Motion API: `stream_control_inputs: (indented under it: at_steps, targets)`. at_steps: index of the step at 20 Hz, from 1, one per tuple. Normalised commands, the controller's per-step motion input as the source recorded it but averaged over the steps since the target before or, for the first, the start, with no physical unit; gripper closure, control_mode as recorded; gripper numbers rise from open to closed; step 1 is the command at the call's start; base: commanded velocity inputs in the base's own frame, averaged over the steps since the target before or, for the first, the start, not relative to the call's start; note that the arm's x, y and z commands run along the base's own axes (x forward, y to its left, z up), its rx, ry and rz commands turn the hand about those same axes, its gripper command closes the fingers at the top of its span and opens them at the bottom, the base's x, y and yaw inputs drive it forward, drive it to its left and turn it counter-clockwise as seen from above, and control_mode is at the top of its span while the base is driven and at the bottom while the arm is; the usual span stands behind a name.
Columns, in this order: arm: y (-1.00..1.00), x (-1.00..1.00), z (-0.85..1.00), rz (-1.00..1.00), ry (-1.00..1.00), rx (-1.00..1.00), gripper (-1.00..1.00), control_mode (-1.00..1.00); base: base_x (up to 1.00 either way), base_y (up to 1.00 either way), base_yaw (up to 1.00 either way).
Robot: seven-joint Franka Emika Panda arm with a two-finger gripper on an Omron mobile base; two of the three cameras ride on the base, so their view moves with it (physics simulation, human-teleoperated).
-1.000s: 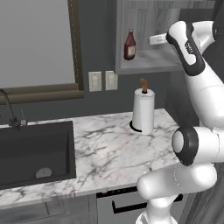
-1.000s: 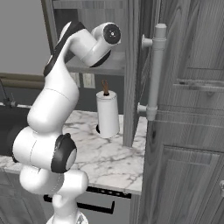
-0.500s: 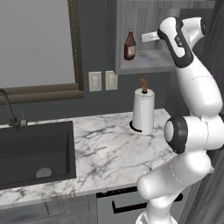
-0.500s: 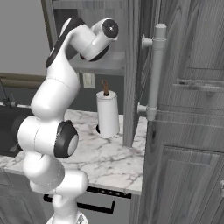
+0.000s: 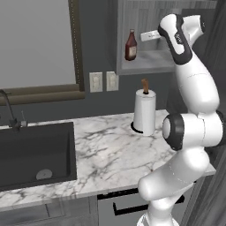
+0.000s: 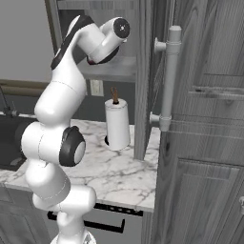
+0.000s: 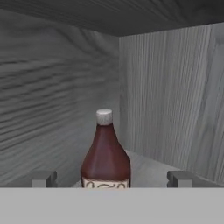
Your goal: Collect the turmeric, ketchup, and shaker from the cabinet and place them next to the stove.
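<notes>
The ketchup is a slim dark red bottle standing upright on the shelf of the grey cabinet. My gripper reaches into the cabinet from the right, level with the bottle's neck and a short way from it. In the hand view the ketchup stands straight ahead, centred between my two fingertips, which are spread wide on either side of it. The gripper is open and holds nothing. The turmeric, the shaker and the stove are out of view.
A white paper-towel roll stands on the marble counter under the cabinet. The black sink lies to the left, below the brown-framed window. The open cabinet door with its long handle stands to the right.
The hand has moved left, deeper into the cabinet and closer to the ketchup. The jaws have stayed open.
</notes>
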Motion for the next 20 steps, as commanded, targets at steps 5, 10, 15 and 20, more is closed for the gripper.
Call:
stream_control_inputs:
  at_steps: [5, 10, 15, 20]
  targets:
    - [0.13, 0.08, 0.00, 0.03, 0.00, 0.00, -1.00, -1.00, 0.00, 0.00, 0.00]
    - [0.03, 0.14, 0.00, 0.03, 0.00, 0.00, -1.00, -1.00, 0.00, 0.00, 0.00]
    - [0.02, 0.16, 0.00, 0.03, 0.00, 0.00, -1.00, -1.00, 0.00, 0.00, 0.00]
    - [0.12, 0.19, 0.00, 0.02, 0.00, 0.00, -1.00, -1.00, 0.00, 0.00, 0.00]
